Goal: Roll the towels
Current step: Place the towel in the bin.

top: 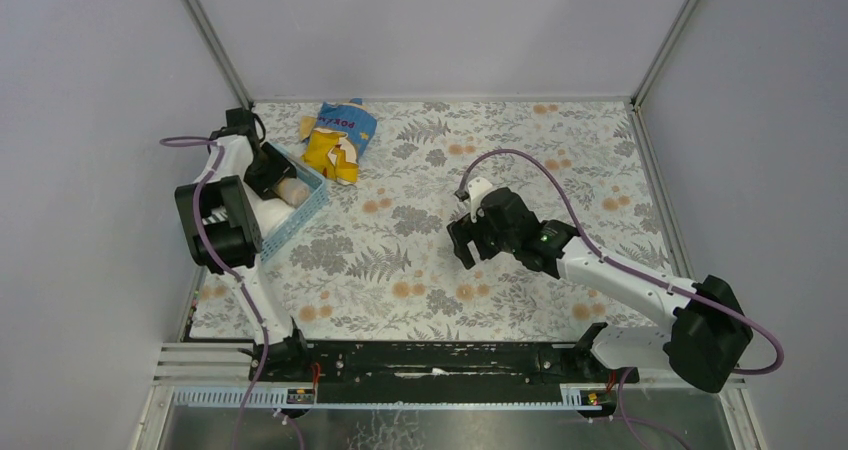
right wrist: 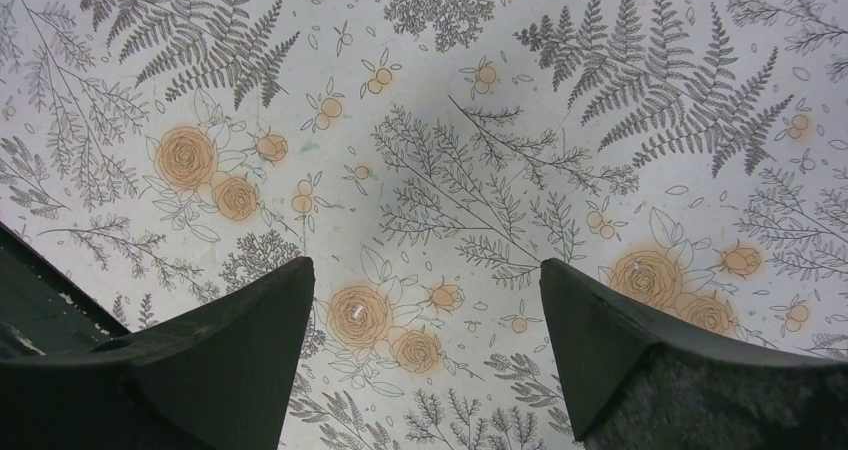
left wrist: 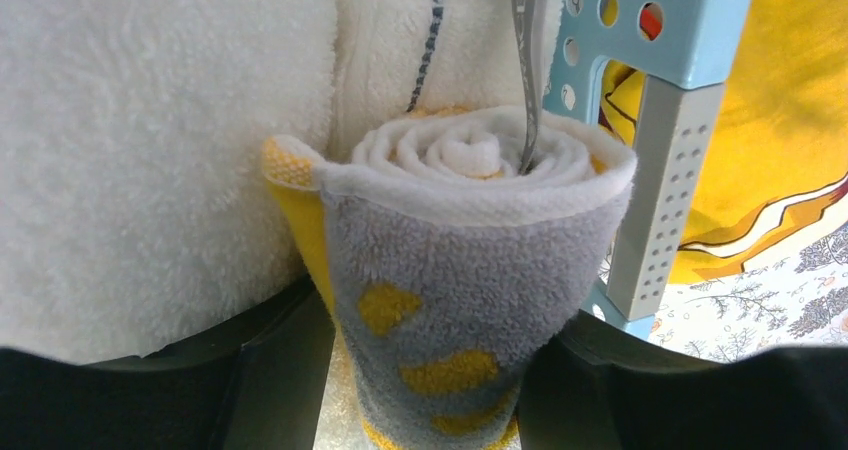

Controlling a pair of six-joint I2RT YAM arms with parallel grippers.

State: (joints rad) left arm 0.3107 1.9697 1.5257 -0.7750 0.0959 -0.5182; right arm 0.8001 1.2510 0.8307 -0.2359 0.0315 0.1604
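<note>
A robot test cell, more lab than home: plain grey walls [top: 420, 30] meet at bare metal posts [top: 212, 40], two cabled robot arms [top: 620, 275] are bolted to a black rail [top: 430, 356], and a flowered cloth [right wrist: 450, 120] covers the worktop [top: 560, 140].

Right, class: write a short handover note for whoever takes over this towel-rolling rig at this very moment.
Left end effector: down in the light blue basket, the rolled towel with yellow marks between its fingers; whether it grips is unclear.
Right end effector: open, empty, above the table.
Towels: a cream-white towel and a striped towel sit beside that roll in the basket; a blue and yellow one lies unrolled on the table.
Done: the yellow-marked towel is rolled and in the basket.
To do: probably free the roll and lift the left arm clear; roll the towel on the table; check the other two in the basket are rolled, which these views do not show.
</note>
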